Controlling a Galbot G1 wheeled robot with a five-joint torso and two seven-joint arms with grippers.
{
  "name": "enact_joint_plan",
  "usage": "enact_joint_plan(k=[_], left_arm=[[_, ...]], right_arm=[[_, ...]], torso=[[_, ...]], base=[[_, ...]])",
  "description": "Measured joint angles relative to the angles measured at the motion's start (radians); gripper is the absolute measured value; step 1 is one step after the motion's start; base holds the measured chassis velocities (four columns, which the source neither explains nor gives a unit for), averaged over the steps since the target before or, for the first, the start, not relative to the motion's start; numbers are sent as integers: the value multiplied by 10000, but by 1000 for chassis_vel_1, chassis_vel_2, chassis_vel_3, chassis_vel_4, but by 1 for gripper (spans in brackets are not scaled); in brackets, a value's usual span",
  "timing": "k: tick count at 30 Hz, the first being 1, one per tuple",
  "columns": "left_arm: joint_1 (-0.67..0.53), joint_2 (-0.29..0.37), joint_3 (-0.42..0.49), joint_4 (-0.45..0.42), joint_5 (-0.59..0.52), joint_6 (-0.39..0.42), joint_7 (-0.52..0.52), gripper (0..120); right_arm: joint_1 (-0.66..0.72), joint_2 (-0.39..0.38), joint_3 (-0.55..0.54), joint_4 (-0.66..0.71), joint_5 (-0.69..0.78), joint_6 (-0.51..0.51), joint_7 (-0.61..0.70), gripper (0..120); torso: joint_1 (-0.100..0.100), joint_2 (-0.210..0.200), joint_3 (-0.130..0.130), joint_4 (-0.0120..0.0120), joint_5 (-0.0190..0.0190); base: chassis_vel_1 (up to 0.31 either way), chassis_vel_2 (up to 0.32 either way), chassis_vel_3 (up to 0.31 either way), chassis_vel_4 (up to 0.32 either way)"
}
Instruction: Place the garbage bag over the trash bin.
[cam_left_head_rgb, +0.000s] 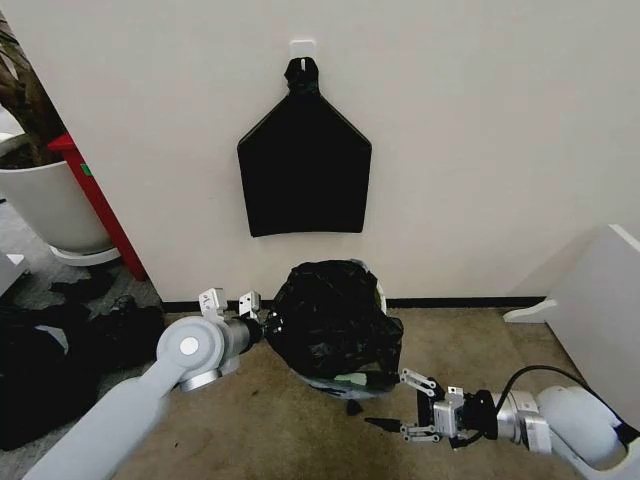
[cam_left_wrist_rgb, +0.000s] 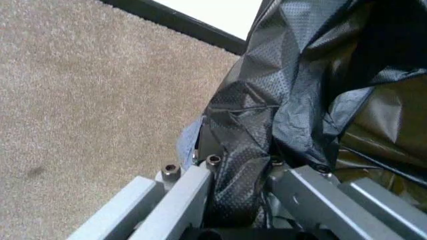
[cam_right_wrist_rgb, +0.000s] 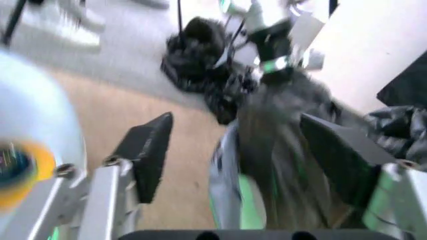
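The garbage bag (cam_left_head_rgb: 335, 315) is being pinched by the left gripper (cam_left_head_rgb: 262, 327), draping the trash bin (cam_left_head_rgb: 345, 381); the right gripper (cam_left_head_rgb: 395, 400) is being held wide open, empty, beside it.

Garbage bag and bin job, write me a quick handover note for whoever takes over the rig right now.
Left gripper: shut on a fold of the garbage bag, at the bag's left side.
Right gripper: open, raised above the carpet just right of the trash bin, holding nothing.
Things: bin stands on the carpet by the wall; the bag is draped over its top and most of its sides, the lower front of the bin uncovered.
Done: bag is up over the bin.
Left: whether its mouth sits around the rim cannot be told; check it and release.
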Motion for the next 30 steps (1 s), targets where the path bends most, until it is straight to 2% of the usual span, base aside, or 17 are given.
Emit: enact_joint_plan(k=[3,5,7,9,11,12,14,16,17,19,20,22,24,25,26,30], left_arm=[[0,-36,2,126,79,0,162,0],[1,-38,1,163,124,0,235,0],[85,-8,-9,281,489,-42,685,0],[172,53,-10,305,930,-175,1118,0],[249,112,9,307,1470,-416,1549,0],[249,112,9,307,1470,-416,1549,0],[277,133,67,304,1946,-578,1719,0],[293,157,160,303,2578,-820,1946,0],[293,157,180,293,2714,-871,1977,0],[287,148,255,207,3043,-1036,2007,0],[287,148,255,207,3043,-1036,2007,0],[275,133,338,115,3238,-1135,2004,0],[267,126,390,69,3345,-1179,1989,0],[249,109,503,-4,3572,-1274,1954,0],[239,99,594,-39,3766,-1354,1945,0],[212,94,760,-56,4120,-1514,1935,0]], right_arm=[[-337,-88,263,417,1299,-520,9,82],[-453,-99,347,543,1670,-723,99,86],[-823,-142,703,1119,3161,-1627,1278,94],[-807,-163,793,1311,3769,-2014,2371,99],[-549,-158,825,1472,4220,-2505,3769,100],[-549,-158,825,1472,4220,-2505,3769,100],[-331,-123,752,1690,4443,-3043,4954,100],[-121,-2,447,2244,4825,-3929,6902,100],[-68,49,342,2425,4953,-4283,7469,100],[229,316,-79,3170,5743,-5672,9369,100],[229,316,-79,3170,5743,-5672,9369,100],[635,499,-559,3635,6202,-6599,10979,100],[831,564,-792,3767,6419,-6923,11656,100],[1130,669,-1140,3990,6738,-7434,12669,100],[1255,738,-1280,4178,7182,-7771,13159,100],[1341,844,-1370,4366,8081,-7980,13616,100]], torso=[[0,0,0,2,4],[0,0,0,2,4],[0,0,0,-3,0],[0,0,0,0,2],[0,0,0,2,5],[0,0,0,2,5],[0,0,0,3,2],[0,0,0,2,3],[0,0,0,2,3],[0,0,0,0,3],[0,0,0,0,3],[0,0,0,0,0],[0,0,0,2,2],[0,0,0,2,5],[0,0,0,1,3],[0,0,0,1,2]], base=[[0,0,0,0],[0,0,0,0],[0,0,0,0],[0,0,0,0],[0,0,0,0],[0,0,0,0],[0,0,0,0],[0,0,0,0],[0,0,0,0],[0,0,0,0],[0,0,0,0],[0,0,0,0],[0,0,0,0],[0,0,0,0],[0,0,0,0],[0,0,0,0]])
